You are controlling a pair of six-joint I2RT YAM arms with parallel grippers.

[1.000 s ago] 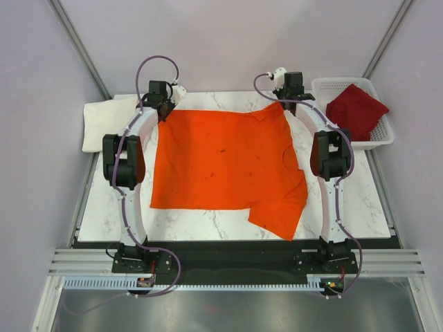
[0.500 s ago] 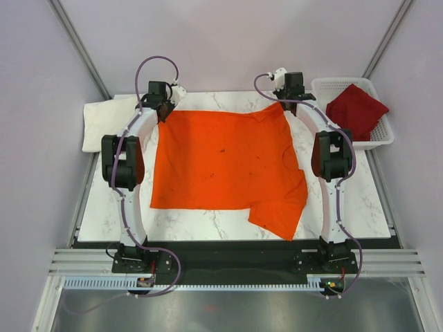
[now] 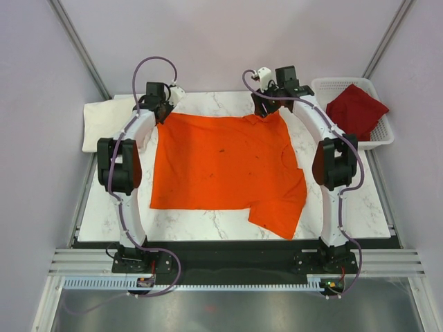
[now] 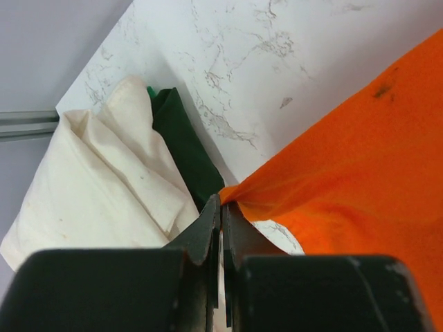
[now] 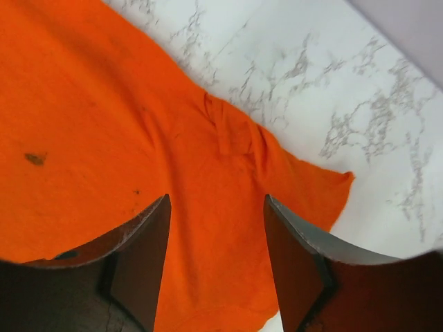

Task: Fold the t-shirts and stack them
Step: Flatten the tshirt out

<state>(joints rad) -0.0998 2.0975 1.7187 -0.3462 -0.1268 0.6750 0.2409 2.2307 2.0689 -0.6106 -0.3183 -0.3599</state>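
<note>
My left fingers (image 4: 221, 211) pinch the orange t-shirt (image 3: 221, 162) at its far-left corner, likely to hold that edge taut on the worktop (image 3: 201, 220). My right fingers (image 3: 263, 107) hang spread over the far edge by the collar, gripping nothing. The cream t-shirt (image 3: 104, 123) crowds my left pinch. The dark red t-shirt (image 3: 356, 109) lies in the basket (image 3: 385, 135). Marble along the near edge leaves room for folding.

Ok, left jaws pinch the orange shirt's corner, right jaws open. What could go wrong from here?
1. Only the left jaws grip the orange shirt, by a thin pinch of corner; a pull could skew it or slip out.
2. The cream shirt lies close beside that pinch and could snag.
3. The near-right sleeve lies askew; folding now may set a crease.
</note>
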